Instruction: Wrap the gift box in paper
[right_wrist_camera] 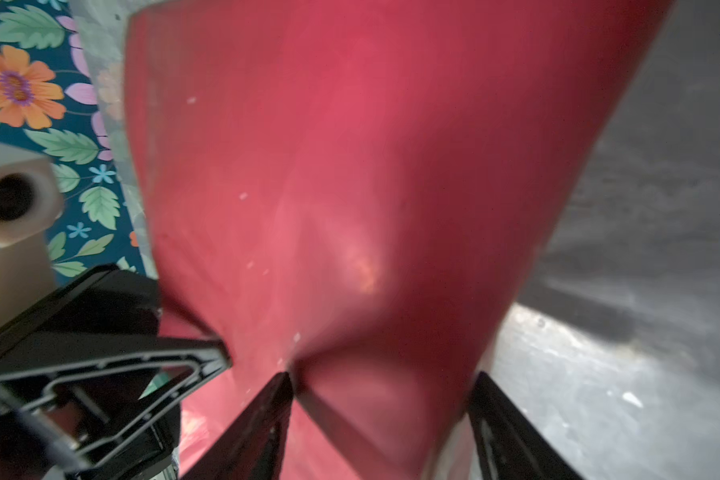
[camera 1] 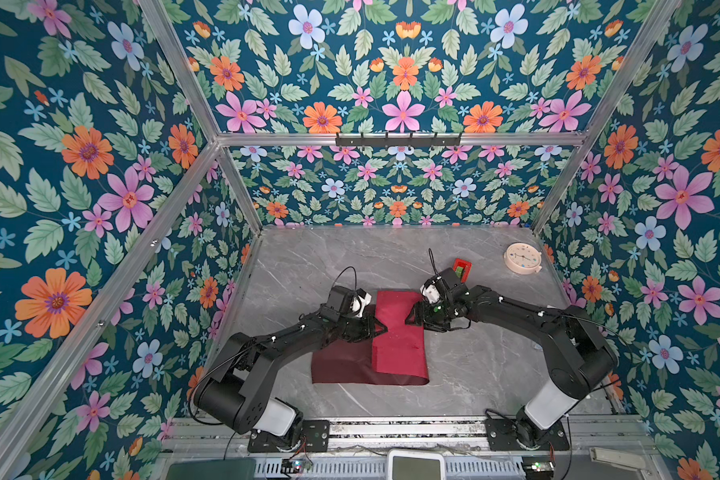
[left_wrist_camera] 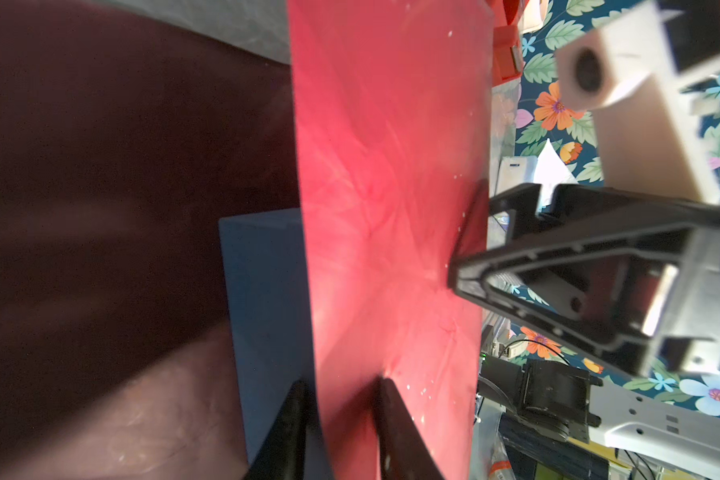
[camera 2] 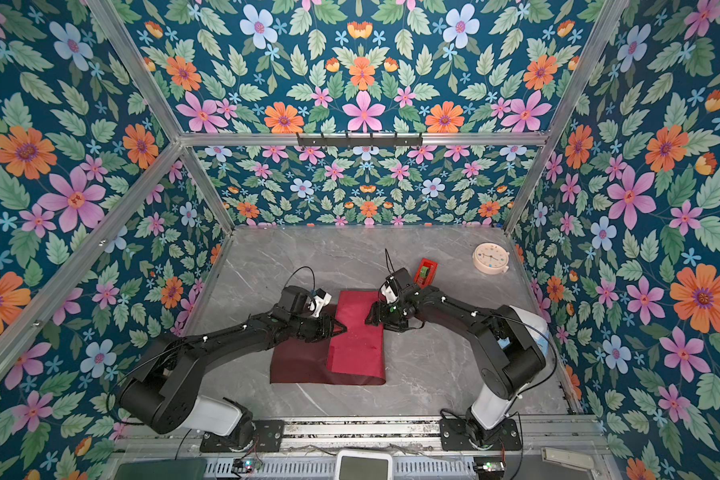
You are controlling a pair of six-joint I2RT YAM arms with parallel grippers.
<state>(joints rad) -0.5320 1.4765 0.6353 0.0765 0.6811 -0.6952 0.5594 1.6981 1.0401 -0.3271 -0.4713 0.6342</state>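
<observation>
The paper [camera 1: 398, 332] [camera 2: 356, 336] lies mid-table, its dull maroon face [camera 1: 341, 365] flat and a bright red flap folded over the gift box. Both top views hide the box. The left wrist view shows a strip of its blue side [left_wrist_camera: 267, 282] beside the flap's edge. My left gripper [camera 1: 381, 329] [left_wrist_camera: 341, 382] straddles that edge with its jaws a little apart, one finger by the blue face and one denting the red paper [left_wrist_camera: 391, 208]. My right gripper [camera 1: 410, 318] [right_wrist_camera: 383, 374] holds its jaws wide on either side of the paper-covered far edge [right_wrist_camera: 350, 187].
A red tape dispenser [camera 1: 461, 268] [camera 2: 427, 270] stands just behind the right wrist. A round cream clock [camera 1: 522, 257] lies at the back right. The grey marble table [camera 1: 495, 365] is walled by floral panels on three sides.
</observation>
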